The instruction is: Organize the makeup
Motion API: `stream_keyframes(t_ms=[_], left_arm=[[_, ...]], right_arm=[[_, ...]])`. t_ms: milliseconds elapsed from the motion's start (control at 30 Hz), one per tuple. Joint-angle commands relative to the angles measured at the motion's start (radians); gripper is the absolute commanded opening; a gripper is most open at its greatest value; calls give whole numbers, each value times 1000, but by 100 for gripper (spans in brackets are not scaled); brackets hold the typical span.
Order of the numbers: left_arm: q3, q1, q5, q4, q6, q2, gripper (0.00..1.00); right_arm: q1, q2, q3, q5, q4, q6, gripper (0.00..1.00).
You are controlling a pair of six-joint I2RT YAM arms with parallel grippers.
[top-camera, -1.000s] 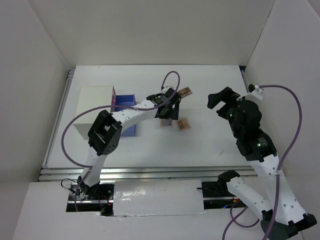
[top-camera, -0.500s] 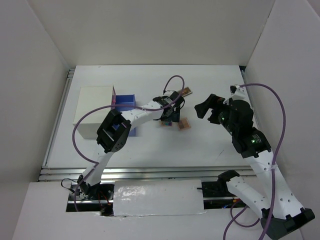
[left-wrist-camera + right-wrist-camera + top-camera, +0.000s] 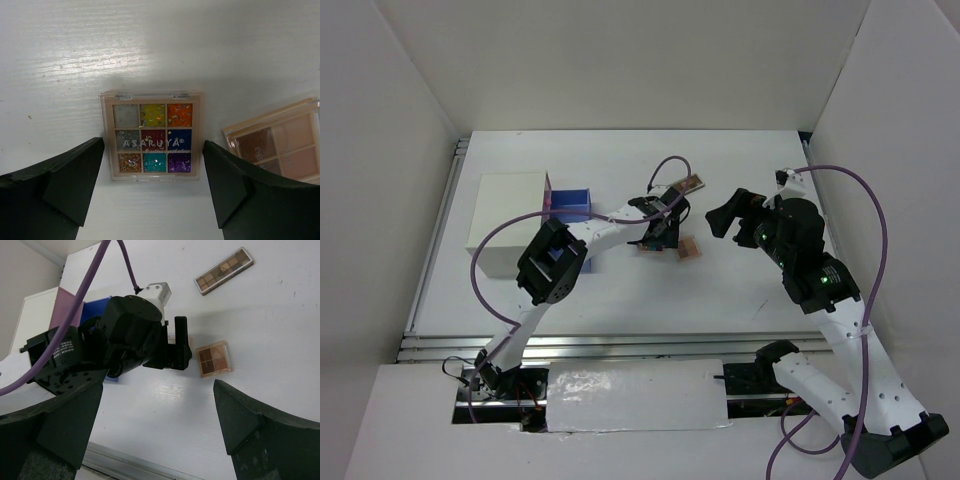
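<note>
A multicoloured eyeshadow palette [image 3: 151, 135] lies flat on the white table. My left gripper [image 3: 153, 150] is low over it and open. One finger stands at each side of its near edge, with a narrow gap on both sides. A peach palette [image 3: 280, 150] lies just to its right and shows from above [image 3: 689, 248] too. A long brown palette [image 3: 688, 185] rests farther back. My right gripper [image 3: 732, 210] hovers open and empty to the right of the palettes. In its own view [image 3: 158, 390] the peach palette [image 3: 214, 359] and the brown palette [image 3: 223, 271] lie ahead.
A white box [image 3: 510, 225] stands at the left with a blue drawer [image 3: 570, 205] pulled out toward the palettes. The left arm's wrist [image 3: 150, 340] fills the middle of the right wrist view. White walls enclose the table on three sides.
My left gripper has come down over the multicoloured palette and its fingers have narrowed slightly. My right arm has swung left toward the palettes.
</note>
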State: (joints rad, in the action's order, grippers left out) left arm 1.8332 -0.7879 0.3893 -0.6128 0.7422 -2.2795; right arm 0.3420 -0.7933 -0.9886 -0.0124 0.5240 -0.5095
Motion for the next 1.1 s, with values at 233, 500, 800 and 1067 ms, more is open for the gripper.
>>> stream_keyframes(t_ms=[233, 500, 800, 1067], left_arm=[[29, 3, 39, -36, -18, -29, 64], [-95, 16, 134, 33, -128, 244, 19], [-149, 147, 256, -59, -208, 469, 22], [-198, 251, 404, -208, -147, 454, 24]], right_arm=[[-1, 9, 2, 25, -47, 17, 100], [-1, 14, 4, 23, -47, 20, 100], [-3, 16, 7, 42, -55, 20, 100], [-1, -9, 4, 75, -64, 22, 100]])
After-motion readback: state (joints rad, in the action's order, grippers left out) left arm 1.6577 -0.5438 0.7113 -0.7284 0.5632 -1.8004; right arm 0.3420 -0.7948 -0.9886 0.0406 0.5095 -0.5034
